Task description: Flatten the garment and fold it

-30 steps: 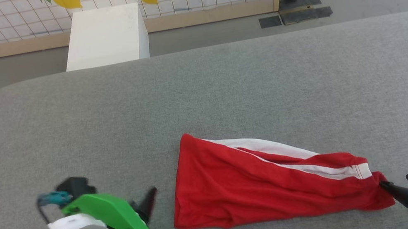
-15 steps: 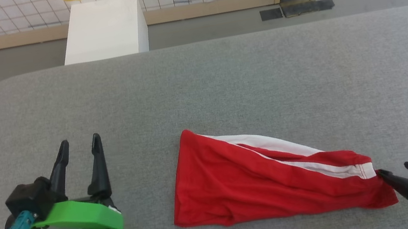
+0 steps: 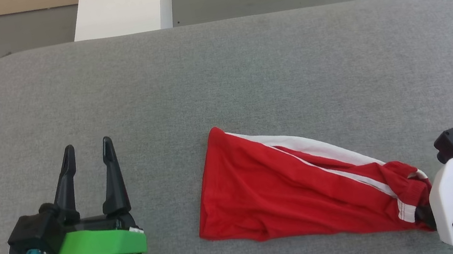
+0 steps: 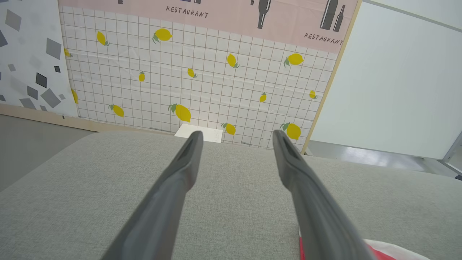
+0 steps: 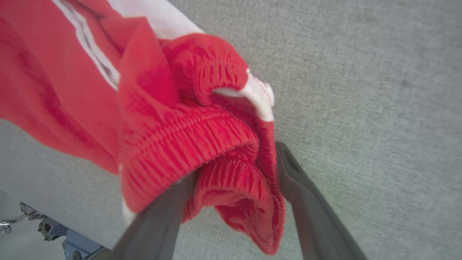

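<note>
Head view: the right end effector [image 3: 423,213] has pushed into the waistband end of the garment [image 3: 292,185] at 4 o'clock, bunching cloth that lay flat a second ago. At 8 o'clock on the grey surface [image 3: 217,77], the left end effector [image 3: 88,149] stands spread and empty.

Left wrist view: fingers wide apart, with a red corner at 5 o'clock.

Right wrist view: fingers fully apart, the gathered waistband between them but not pinched. A grasp for flattening looks imminent.

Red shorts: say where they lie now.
In the head view the garment lies right of centre on the grey cushion, its bunched end between the right hand's fingers.
</note>
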`<state>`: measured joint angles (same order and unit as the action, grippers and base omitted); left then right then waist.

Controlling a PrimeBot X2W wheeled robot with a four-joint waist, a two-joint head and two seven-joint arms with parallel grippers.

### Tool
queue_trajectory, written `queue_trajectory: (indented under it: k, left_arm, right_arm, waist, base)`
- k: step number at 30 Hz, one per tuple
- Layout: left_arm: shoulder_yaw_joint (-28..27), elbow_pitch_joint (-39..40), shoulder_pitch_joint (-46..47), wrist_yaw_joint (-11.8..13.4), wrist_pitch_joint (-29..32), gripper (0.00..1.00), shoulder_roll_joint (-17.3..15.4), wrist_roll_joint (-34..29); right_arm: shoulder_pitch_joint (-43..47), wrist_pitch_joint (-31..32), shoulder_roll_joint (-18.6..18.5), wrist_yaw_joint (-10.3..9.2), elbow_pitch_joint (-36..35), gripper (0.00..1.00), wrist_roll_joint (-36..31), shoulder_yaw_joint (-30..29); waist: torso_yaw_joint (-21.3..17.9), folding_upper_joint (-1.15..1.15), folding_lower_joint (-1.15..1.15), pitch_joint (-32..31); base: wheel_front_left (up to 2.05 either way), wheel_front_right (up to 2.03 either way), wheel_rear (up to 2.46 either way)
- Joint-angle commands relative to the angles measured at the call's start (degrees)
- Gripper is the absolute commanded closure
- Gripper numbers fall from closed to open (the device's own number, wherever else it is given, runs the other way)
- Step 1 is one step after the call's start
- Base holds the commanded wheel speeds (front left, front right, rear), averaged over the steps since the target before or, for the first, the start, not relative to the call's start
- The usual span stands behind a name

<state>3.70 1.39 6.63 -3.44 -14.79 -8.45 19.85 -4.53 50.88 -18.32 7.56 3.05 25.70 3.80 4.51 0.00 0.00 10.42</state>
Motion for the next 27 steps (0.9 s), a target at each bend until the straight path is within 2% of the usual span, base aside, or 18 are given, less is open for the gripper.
queue_trajectory:
  k: [1,4,5,6,15,22,23,27]
  left_arm:
    - [-0.82,-0.18,-0.89,-0.69,-0.20,0.00,0.76,-0.73]
    - [-2.22,-0.29,-0.99,-1.86,-0.20,0.00,1.94,-1.97]
    - [-2.50,-0.28,-0.97,-2.14,-0.20,0.00,2.21,-2.30]
    - [-2.84,-0.29,-0.98,-2.44,-0.20,0.00,2.54,-2.66]
    - [-4.18,-0.29,-1.83,-3.80,-0.20,0.00,4.23,-5.22]
    - [-4.10,-0.60,-2.27,-3.98,-0.20,0.00,4.61,-6.03]
    - [-4.03,-0.75,-2.36,-4.00,-0.20,0.00,4.69,-6.21]
    - [-3.86,-0.99,-2.44,-4.02,-0.20,0.00,4.77,-6.33]
  right_arm:
    - [-0.66,-0.26,-0.14,-0.08,0.83,0.00,0.27,0.82]
    - [-0.82,-0.19,-0.38,-0.08,2.27,0.00,0.90,2.10]
    - [-0.94,-0.35,-0.45,-0.08,2.51,0.83,0.98,2.32]
    - [-1.11,-0.73,-0.47,-0.08,2.80,1.00,1.07,2.48]
    - [-2.73,-1.55,-1.74,-0.08,4.30,1.00,2.48,0.52]
    - [-3.37,0.72,-5.28,-0.08,5.76,1.00,1.13,-6.65]
    - [-3.76,1.42,-6.06,-0.08,6.40,1.00,-0.04,-9.11]
    - [-4.94,2.72,-7.54,-0.08,8.51,1.00,-3.36,-12.58]
  waist:
    - [0.36,0.00,0.00,0.38]
    - [0.39,0.00,0.00,0.44]
    - [0.37,0.00,0.00,0.42]
    - [0.30,0.00,0.00,0.37]
    - [-0.75,0.00,0.00,-0.69]
    - [-0.83,0.00,0.00,-0.91]
    - [-0.85,0.00,0.00,-0.89]
    - [-0.91,0.00,0.00,-0.79]
  base:
    - [0.00,0.00,0.00]
    - [0.00,0.00,0.00]
    - [0.00,0.00,0.00]
    - [0.00,0.00,0.00]
    - [0.00,0.00,0.00]
    - [0.00,0.00,0.00]
    - [0.00,0.00,0.00]
    - [0.00,0.00,0.00]
